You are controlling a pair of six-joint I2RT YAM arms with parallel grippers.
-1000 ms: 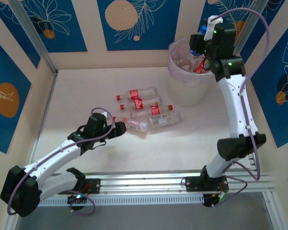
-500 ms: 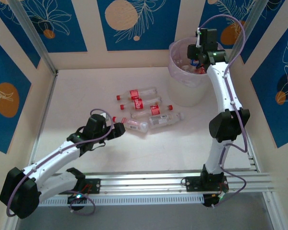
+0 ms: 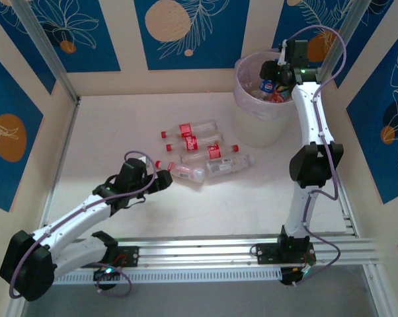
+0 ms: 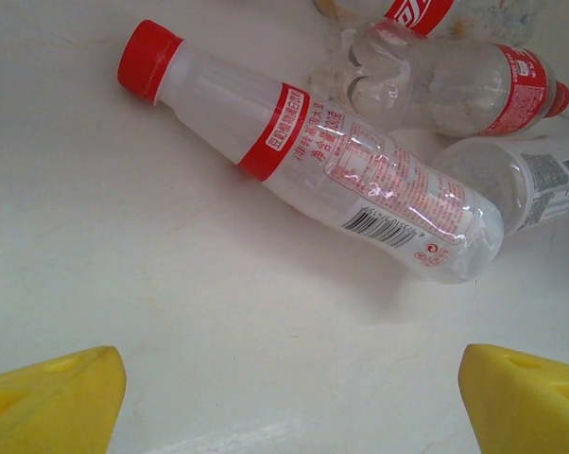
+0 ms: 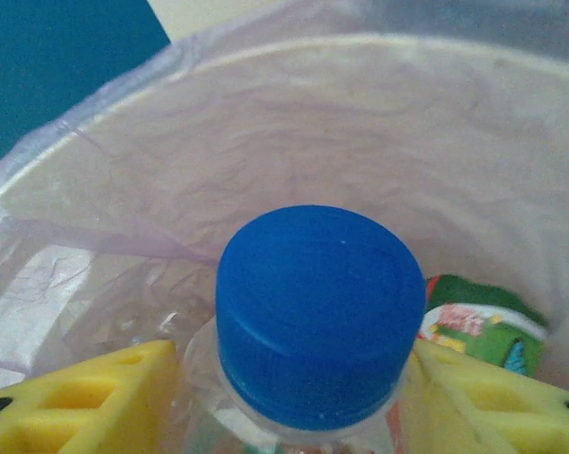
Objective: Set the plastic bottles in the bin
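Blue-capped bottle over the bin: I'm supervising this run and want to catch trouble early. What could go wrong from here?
1. The right gripper holds the blue-capped bottle over the bin. The loose pink liner could snag a finger on withdrawal.
2. The left gripper stands open short of the nearest red-capped bottle, which lies slanted against neighbouring bottles. A grasp may slip or set them rolling.

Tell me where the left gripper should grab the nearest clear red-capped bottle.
Grip the clear plastic bottle with red cap across its body between cap and red band, probably from above: it lies flat, and other bottles crowd its base.
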